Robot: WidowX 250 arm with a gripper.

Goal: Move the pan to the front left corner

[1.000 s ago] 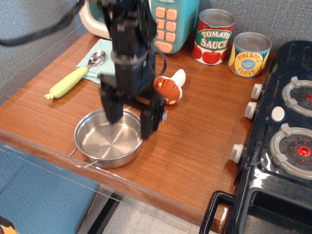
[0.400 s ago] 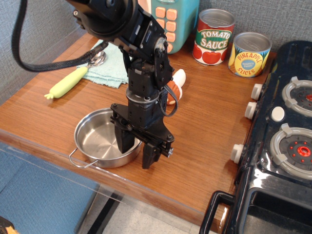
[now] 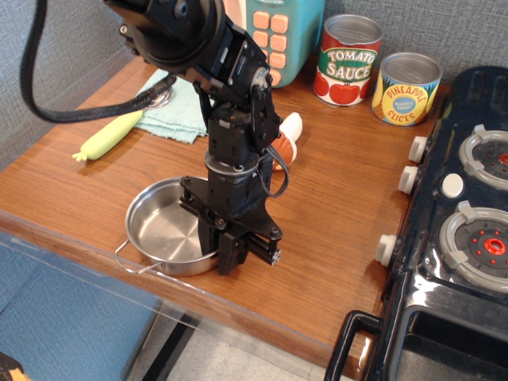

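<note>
The pan [image 3: 163, 234] is a shallow shiny steel pan with a wire loop handle [image 3: 131, 262]. It sits on the brown wooden tabletop close to its near edge. My gripper [image 3: 223, 252] points down over the pan's right rim, with its jaws closed together on that rim. The arm hides the pan's right side and its second handle. The table's left corner [image 3: 24, 198] lies to the left of the pan.
A toy mushroom [image 3: 289, 133] lies just behind the arm. A yellow-handled spoon [image 3: 107, 136] and a teal cloth [image 3: 175, 111] are at the back left. A tomato sauce can [image 3: 348, 59] and a pineapple can [image 3: 406, 87] stand at the back. A black toy stove [image 3: 460, 222] fills the right side.
The gripper came down over the pan's right rim and its fingers closed from wide apart onto the rim. The pan shifted slightly to the right.
</note>
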